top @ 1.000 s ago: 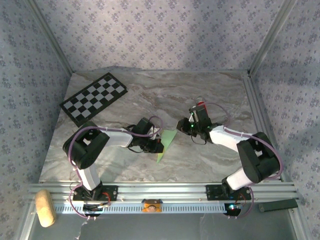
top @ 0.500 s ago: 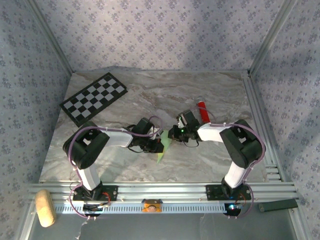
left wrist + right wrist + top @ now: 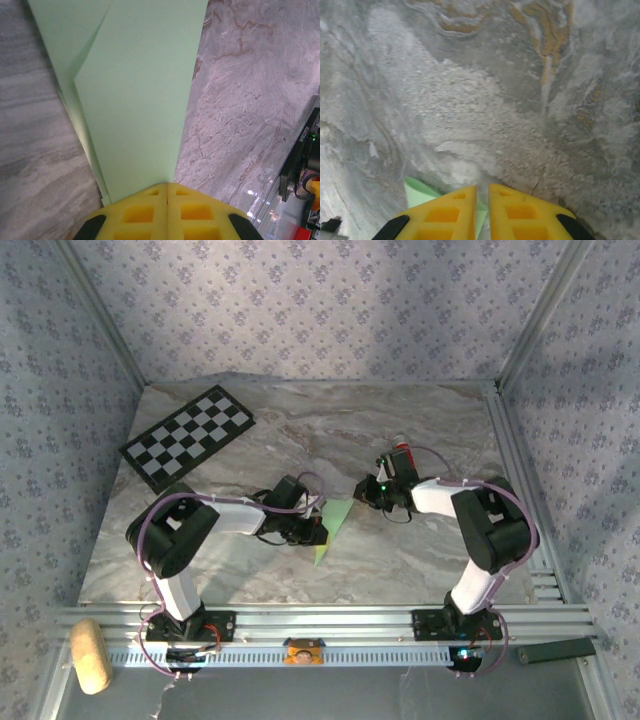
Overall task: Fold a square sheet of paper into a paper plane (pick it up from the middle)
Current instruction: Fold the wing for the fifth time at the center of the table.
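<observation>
Left wrist view: the folded green paper (image 3: pixel 140 100) lies flat on the marble table (image 3: pixel 240 100), between the two arms. The left gripper (image 3: pixel 166 187) has its jaws tight together, tips touching the paper's edge; pinching or just pressing, can't tell. The right gripper (image 3: pixel 481 192) hovers just beside the paper's corner, jaws barely apart, nothing between them.

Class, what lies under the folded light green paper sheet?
Grey marbled tabletop shows around the folded light green paper, which lies on it; the patch directly beneath is covered.
</observation>
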{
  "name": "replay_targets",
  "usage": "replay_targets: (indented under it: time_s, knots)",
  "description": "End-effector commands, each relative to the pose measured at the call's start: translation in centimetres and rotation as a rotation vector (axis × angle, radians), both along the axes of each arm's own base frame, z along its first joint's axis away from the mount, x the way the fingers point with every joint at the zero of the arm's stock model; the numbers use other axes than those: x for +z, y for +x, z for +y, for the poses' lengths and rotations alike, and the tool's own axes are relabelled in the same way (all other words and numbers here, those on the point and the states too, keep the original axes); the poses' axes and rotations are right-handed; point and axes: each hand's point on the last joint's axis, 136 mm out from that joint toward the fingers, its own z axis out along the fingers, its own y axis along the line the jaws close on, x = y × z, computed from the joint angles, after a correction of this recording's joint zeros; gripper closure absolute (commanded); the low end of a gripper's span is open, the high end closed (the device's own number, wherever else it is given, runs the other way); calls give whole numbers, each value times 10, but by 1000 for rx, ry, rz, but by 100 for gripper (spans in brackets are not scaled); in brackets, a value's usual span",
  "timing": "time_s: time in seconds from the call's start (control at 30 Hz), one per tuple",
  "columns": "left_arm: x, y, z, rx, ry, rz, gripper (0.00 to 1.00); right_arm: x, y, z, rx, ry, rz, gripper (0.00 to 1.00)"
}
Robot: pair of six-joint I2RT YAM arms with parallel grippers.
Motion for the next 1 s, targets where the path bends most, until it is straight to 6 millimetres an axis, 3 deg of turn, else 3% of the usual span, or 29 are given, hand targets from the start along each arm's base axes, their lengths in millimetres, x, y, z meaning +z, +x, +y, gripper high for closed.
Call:
replay_targets:
  time_s: [0.0, 0.13, 0.4, 0.97]
  knots:
    - [-46, -20, 33, 37, 180, 91, 100, 30, -5, 3, 22, -14, -94, 84]
    - [-45, -17, 32, 42, 178, 85, 100, 39, -20, 12, 46, -26, -135, 84]
    - [-43, -14, 31, 52, 177, 69, 100, 30, -48, 36, 161, -44, -125, 86]
    - [-39, -13, 31, 59, 175, 64, 100, 18, -46, 60, 190, 47, -54, 90]
